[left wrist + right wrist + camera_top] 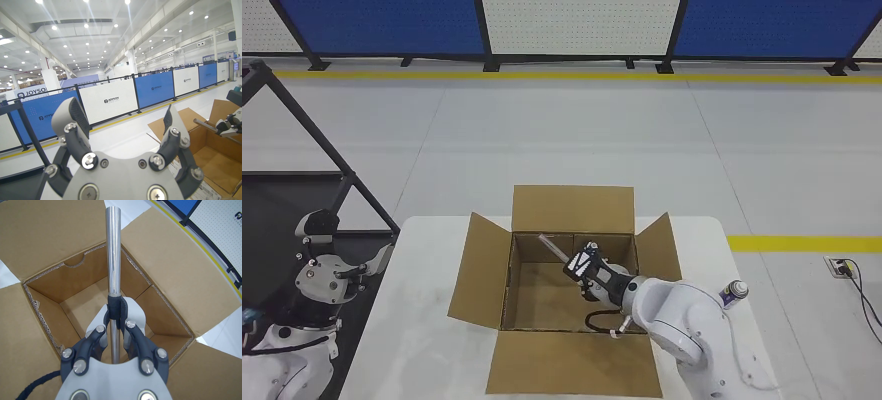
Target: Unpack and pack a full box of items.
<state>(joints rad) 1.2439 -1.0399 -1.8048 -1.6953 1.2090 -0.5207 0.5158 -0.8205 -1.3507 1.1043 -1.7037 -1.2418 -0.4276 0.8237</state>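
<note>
Top view: we clamp a steel rod (554,247) in our right gripper (578,263) over the open cardboard box (572,208), a can (733,292) nearby; our left gripper (122,111) gapes empty.

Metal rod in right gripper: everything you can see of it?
Straight metal rod, shiny chrome-like, thicker beyond the grip than behind it, far end cut flat; hollow or solid, cannot tell. The right gripper is shut on it partway along, black ribbed pads either side, a short length running back toward the wrist. It hangs over the open cardboard box, aimed at a far corner. Only the pads visibly touch it.
</note>
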